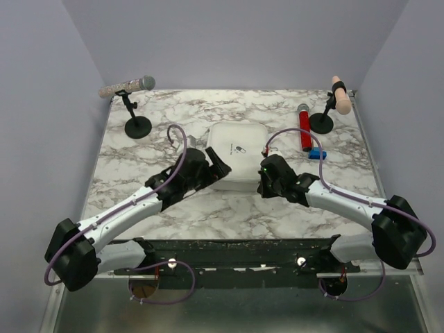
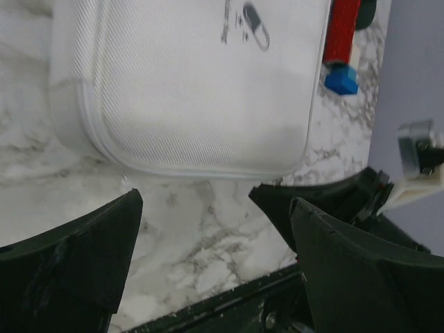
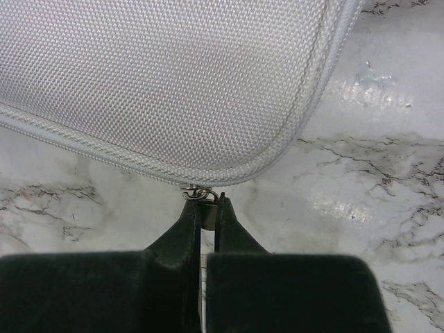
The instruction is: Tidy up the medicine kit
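Note:
The medicine kit [image 1: 236, 149] is a light grey zippered case lying flat mid-table, lid down, with a pill logo [image 2: 255, 26] on top. My left gripper [image 1: 218, 168] hangs open just off the kit's near-left corner. In the left wrist view the left gripper [image 2: 215, 208] has bare marble between its wide-set fingers [image 2: 104, 236], and the kit [image 2: 201, 90] lies beyond them. My right gripper [image 1: 262, 182] sits at the kit's near-right corner. In the right wrist view the right gripper [image 3: 207, 205] is shut on the metal zipper pull [image 3: 200, 192] at the kit's rim [image 3: 229, 173].
A red cylinder [image 1: 304, 132] and a small blue block [image 1: 318, 154] lie right of the kit. Two stands with black round bases are at the back corners, one holding a microphone [image 1: 128, 87], the other a pink-handled item [image 1: 338, 97]. Marble shows around the case.

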You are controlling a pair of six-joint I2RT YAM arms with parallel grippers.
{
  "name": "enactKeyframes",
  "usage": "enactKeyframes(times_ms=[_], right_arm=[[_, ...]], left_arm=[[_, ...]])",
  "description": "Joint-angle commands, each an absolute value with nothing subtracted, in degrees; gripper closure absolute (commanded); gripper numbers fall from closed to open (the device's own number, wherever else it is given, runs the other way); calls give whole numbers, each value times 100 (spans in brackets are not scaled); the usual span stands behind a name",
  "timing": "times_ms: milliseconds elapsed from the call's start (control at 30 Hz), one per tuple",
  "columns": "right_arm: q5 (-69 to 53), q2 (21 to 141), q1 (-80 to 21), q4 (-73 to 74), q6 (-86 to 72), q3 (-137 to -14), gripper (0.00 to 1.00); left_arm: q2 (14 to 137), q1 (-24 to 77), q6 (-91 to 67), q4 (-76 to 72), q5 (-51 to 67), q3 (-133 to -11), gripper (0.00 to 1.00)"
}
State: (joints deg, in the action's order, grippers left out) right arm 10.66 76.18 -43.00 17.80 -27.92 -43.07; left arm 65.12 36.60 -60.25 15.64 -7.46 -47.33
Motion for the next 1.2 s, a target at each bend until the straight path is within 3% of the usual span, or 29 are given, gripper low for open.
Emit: enactKeyframes(times_ms=[0, 133, 533, 633, 767, 900, 1000, 1167], right_arm=[[1134, 7673, -4254, 2285, -2681, -4368, 99], [1143, 7576, -4254, 2303, -2663, -4342, 99], [967, 7357, -4263, 2277, -2646, -4210, 99], [984, 7365, -4350, 2268, -2619, -4210, 99], [993, 7479, -4491, 2250, -2654, -4263, 99], [984, 7725, -4728, 2224, -2663, -4517, 99], [1028, 7945, -4956, 2259, -2619, -4798, 99], [1090, 8209, -5107, 2399, -2593, -5141, 99]], left_arm=[[6714, 4744, -7828, 802, -1589, -4167, 1], [7240, 5176, -8287, 746, -2073, -4358, 1], [8656, 5116, -8420, 527, -2286, -5036, 2], [8745, 5001, -8376, 457, -2163, -4914, 20], [8587, 4852, -8253, 387, -1995, -4571, 58], [8201, 4580, -8104, 623, -1986, -4167, 86], [7806, 4168, -7824, 729, -1899, -3789, 100], [7348, 3192, -7103, 835, -1723, -3358, 100]])
